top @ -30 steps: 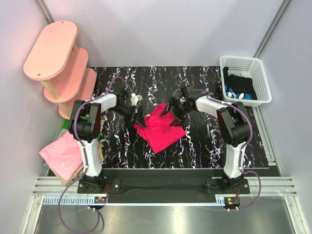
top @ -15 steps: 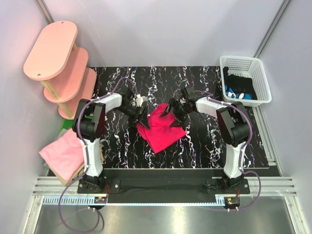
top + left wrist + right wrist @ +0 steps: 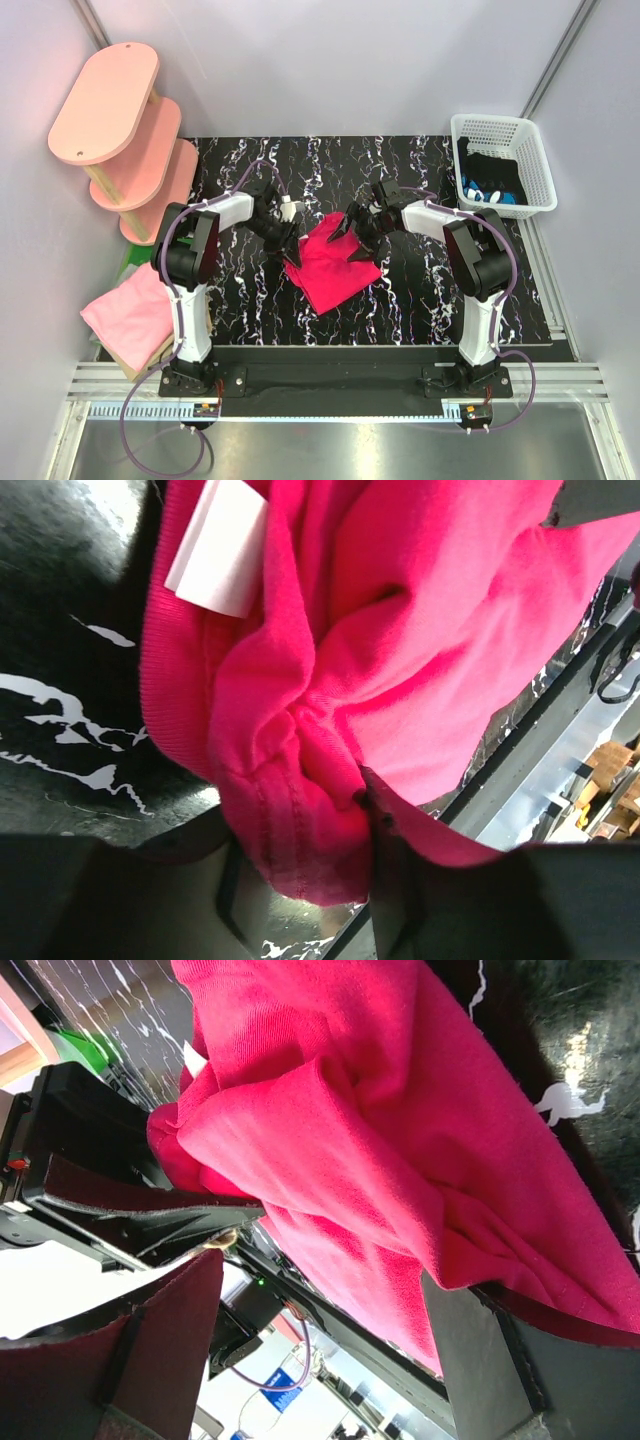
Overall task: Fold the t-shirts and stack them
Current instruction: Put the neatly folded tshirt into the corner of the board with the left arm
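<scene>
The crimson-pink t-shirt [image 3: 332, 264] lies partly folded in the middle of the black marbled table [image 3: 420, 300]. My left gripper [image 3: 284, 246] is at its left edge, closing on a bunched hem of the shirt [image 3: 300, 810]; a white label [image 3: 217, 548] shows beside it. My right gripper [image 3: 350, 240] is over the shirt's upper right part with its jaws wide apart, and the cloth [image 3: 380, 1160] lies loosely between and beyond the fingers. A light pink t-shirt [image 3: 122, 312] rests on a tan one [image 3: 140, 362] off the table's left edge.
A pink oval three-tier shelf [image 3: 118, 120] stands at the back left. A white basket [image 3: 505, 128] with dark and blue items sits at the back right. A metal rail [image 3: 330, 380] runs along the near edge by the arm bases.
My left gripper has moved a little down and partly closed on the shirt's left edge. The right gripper has barely moved.
</scene>
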Controlling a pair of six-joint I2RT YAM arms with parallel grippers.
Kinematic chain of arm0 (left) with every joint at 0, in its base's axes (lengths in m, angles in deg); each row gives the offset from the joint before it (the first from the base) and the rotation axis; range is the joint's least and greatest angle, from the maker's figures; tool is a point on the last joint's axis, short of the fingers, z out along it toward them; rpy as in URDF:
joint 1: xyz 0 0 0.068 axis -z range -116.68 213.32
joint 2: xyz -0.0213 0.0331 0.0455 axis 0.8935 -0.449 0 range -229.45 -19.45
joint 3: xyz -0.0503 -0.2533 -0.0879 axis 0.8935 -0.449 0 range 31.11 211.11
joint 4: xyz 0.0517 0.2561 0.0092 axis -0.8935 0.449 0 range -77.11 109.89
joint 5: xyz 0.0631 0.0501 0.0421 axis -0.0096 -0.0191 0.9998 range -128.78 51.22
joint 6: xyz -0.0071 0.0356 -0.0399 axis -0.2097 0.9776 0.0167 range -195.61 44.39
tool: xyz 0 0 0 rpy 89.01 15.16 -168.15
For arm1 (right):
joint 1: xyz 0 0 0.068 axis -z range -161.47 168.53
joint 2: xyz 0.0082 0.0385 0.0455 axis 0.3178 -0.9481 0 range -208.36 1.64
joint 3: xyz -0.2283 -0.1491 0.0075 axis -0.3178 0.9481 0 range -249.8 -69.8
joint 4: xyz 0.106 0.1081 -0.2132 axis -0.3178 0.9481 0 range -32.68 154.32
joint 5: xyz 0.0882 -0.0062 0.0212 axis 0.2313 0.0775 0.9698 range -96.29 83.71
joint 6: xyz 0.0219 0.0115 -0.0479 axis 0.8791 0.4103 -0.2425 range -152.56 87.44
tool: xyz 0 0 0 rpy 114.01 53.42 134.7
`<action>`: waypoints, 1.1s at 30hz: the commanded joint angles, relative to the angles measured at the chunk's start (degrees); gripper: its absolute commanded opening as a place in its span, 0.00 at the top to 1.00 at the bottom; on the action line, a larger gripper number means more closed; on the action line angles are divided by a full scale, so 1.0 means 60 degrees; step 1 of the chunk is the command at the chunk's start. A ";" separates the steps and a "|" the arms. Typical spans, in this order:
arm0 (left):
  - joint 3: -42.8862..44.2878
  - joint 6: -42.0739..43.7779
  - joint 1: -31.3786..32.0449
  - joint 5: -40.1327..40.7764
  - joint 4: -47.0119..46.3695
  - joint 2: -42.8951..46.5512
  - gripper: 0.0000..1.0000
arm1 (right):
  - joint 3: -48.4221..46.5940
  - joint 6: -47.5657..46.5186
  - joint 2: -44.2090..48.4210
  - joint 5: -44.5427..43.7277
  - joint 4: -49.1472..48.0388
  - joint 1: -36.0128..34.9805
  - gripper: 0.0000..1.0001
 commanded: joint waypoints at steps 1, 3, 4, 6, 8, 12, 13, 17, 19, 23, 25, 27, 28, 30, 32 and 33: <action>0.0055 0.0229 -0.0013 0.1262 -0.0369 -0.0183 0.61 | 0.0110 -0.0011 0.0136 0.0179 -0.0198 -0.0041 0.13; 0.0202 0.0127 -0.0013 0.1175 -0.0354 -0.0241 0.60 | 0.0169 -0.0026 0.0150 0.0194 -0.0227 -0.0056 0.13; 0.0260 0.0098 0.0002 0.1130 -0.0383 -0.0285 0.59 | 0.0183 -0.0026 0.0150 0.0194 -0.0227 -0.0042 0.13; 0.0378 0.0024 0.0046 0.1115 -0.0369 -0.0358 0.48 | 0.0227 -0.0040 0.0165 0.0194 -0.0241 -0.0041 0.12; 0.0393 0.0009 0.0134 0.1130 -0.0369 -0.0417 0.40 | 0.0257 -0.0055 0.0180 0.0209 -0.0227 -0.0041 0.13; 0.0363 -0.0035 0.0178 0.1115 -0.0398 -0.0505 0.42 | 0.0286 -0.0055 0.0209 0.0223 -0.0242 -0.0041 0.13; 0.0334 -0.0035 0.0178 0.1159 -0.0471 -0.0519 0.55 | 0.0286 -0.0070 0.0209 0.0223 -0.0256 -0.0041 0.13; 0.0217 -0.0020 0.0163 0.1349 -0.0545 -0.0418 1.00 | 0.0315 -0.0070 0.0253 0.0253 -0.0271 -0.0056 0.13; 0.0173 -0.0020 0.0148 0.1452 -0.0574 -0.0300 1.00 | 0.0330 -0.0070 0.0253 0.0282 -0.0285 -0.0056 0.13; 0.0114 0.0111 0.0090 0.1715 -0.0472 0.0460 1.00 | 0.0301 -0.0128 0.0428 0.0413 -0.0285 -0.0041 0.13; 0.0201 0.0273 0.0090 0.2285 -0.0079 0.1119 1.00 | 0.0243 -0.0172 0.0603 0.0443 -0.0256 -0.0041 0.13; 0.0377 0.0462 0.0075 0.2942 0.0448 0.1485 1.00 | 0.0198 -0.0187 0.0721 0.0370 -0.0183 0.0017 0.13; 0.0552 0.0521 0.0075 0.3091 0.1031 0.1821 1.00 | 0.0169 -0.0216 0.0823 0.0355 -0.0169 0.0046 0.12; 0.0583 0.0624 0.0075 0.3515 0.1431 0.2247 1.00 | 0.0154 -0.0260 0.0883 0.0370 -0.0096 0.0192 0.12; 0.0524 0.0552 0.0075 0.3940 0.1827 0.2804 1.00 | 0.0183 -0.0275 0.0999 0.0385 -0.0066 0.0382 0.12; 0.0481 0.0551 0.0061 0.4116 0.2147 0.2936 1.00 | 0.0227 -0.0290 0.1029 0.0385 -0.0051 0.0427 0.12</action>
